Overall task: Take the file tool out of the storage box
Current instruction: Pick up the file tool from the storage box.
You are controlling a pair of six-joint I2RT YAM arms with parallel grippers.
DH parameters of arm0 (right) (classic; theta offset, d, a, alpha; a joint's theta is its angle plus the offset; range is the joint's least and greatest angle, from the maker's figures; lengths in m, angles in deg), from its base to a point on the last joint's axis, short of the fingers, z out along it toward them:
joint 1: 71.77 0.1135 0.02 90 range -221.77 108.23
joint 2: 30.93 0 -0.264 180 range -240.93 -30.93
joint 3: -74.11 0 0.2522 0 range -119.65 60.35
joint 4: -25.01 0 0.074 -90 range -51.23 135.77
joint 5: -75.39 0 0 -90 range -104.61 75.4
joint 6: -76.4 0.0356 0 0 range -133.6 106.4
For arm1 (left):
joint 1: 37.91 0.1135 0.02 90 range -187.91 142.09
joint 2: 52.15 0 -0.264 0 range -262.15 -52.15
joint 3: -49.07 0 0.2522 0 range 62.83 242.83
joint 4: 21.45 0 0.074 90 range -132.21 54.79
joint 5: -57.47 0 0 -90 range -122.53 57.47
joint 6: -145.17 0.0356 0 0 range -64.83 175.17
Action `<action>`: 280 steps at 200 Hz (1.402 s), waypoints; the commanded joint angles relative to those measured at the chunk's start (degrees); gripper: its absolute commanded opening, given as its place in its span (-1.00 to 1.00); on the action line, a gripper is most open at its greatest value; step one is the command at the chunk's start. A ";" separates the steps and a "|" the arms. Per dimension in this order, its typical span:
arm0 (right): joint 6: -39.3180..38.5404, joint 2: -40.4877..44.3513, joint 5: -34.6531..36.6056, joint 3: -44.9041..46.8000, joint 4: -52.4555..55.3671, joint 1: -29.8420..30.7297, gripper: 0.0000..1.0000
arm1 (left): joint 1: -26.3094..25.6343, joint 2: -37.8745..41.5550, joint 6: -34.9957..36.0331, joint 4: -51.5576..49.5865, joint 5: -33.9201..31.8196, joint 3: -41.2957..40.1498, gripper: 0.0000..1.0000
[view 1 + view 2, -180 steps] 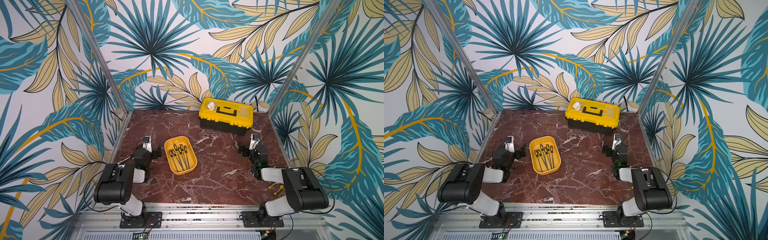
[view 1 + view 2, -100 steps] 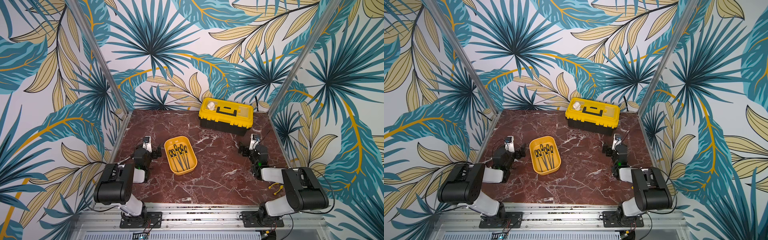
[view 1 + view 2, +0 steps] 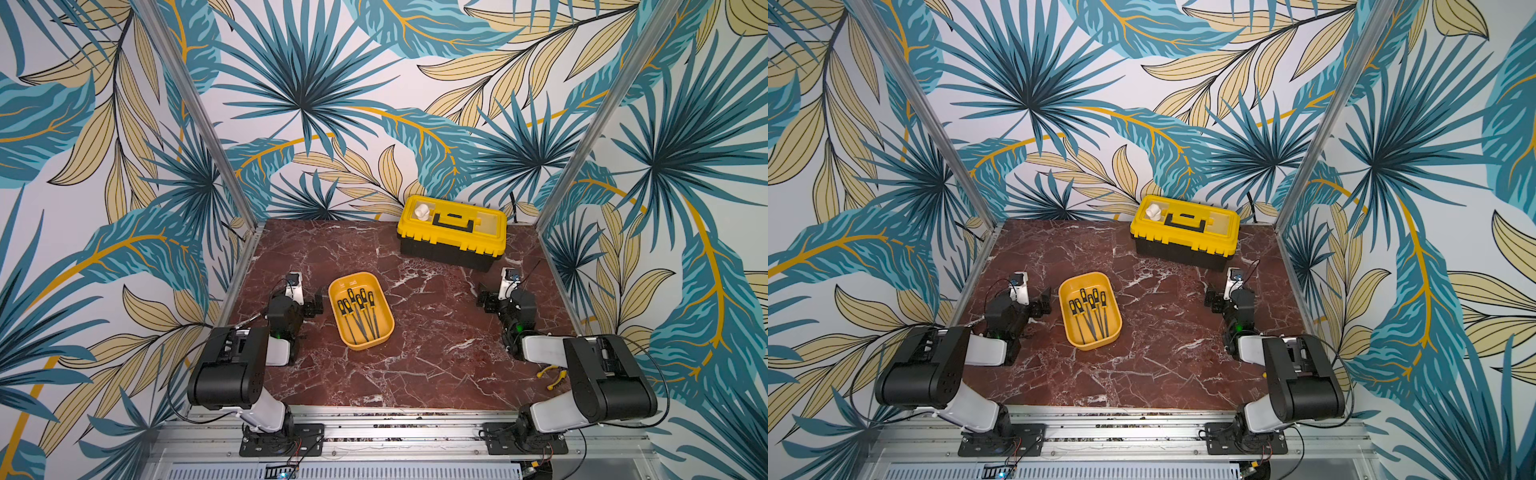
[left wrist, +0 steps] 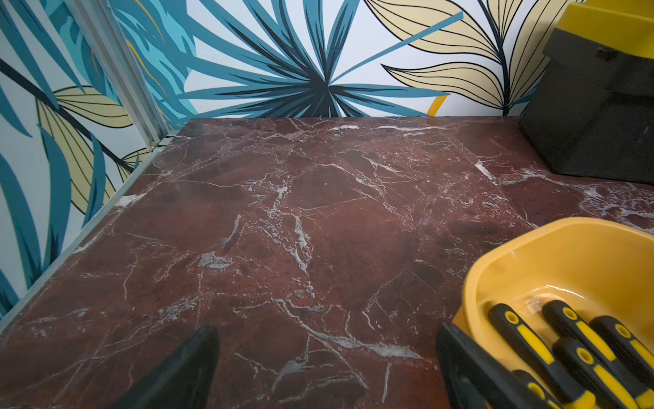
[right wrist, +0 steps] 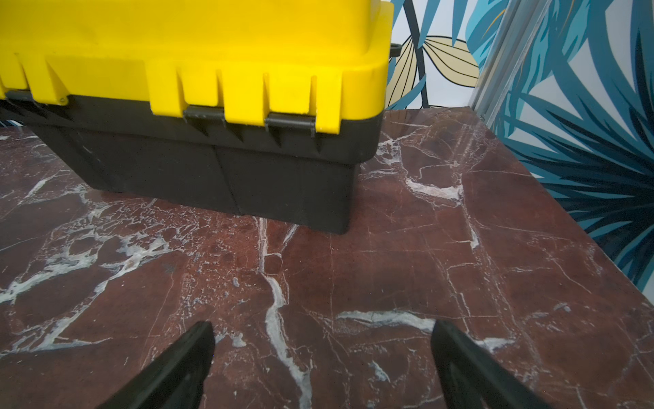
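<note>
Both jaws stood wide and empty, nothing held. The files (image 3: 360,318) lay inside the storage box (image 3: 353,279), mid-desk (image 3: 436,374), with handles toward the back wall and shafts bunched. Some looked crossed near the front end. The left arm (image 3: 286,318) sat low just beside the box's left wall. In its wrist view one side of the left jaws overlapped the rim, and we could not tell whether it touched. The right arm (image 3: 515,309) was well apart from the box, right jaws facing the toolbox (image 3: 453,239).

Risks we flagged:
- Double pick. Handles lay side by side, some touching, so wide jaws coming down on one would likely trap a neighbour too.
- Box shove. It looked light and shallow with nothing pinning it. Any sideways move of the left jaws from that spot could push or tip it and scramble the files.
- Snag on lift. Crossed shafts could drag a second file up, or a tip could hook the wall and haul the box along.
- Swing. A grip at the handle end would let the long shaft pivot and slip.
- Wrong target. The right arm pointed at the toolbox, not the box we wanted.
</note>
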State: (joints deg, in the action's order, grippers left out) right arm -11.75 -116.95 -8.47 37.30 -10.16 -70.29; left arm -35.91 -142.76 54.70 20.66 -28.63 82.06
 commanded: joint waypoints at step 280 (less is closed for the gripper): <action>14.13 30.41 2.56 -22.51 64.34 15.30 0.99 | -20.61 22.98 -24.82 -74.24 -14.14 32.18 1.00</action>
State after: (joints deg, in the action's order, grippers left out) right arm -0.89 -87.24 -8.47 18.09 44.88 -56.96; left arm -53.64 -115.09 35.57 -39.77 -40.71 107.67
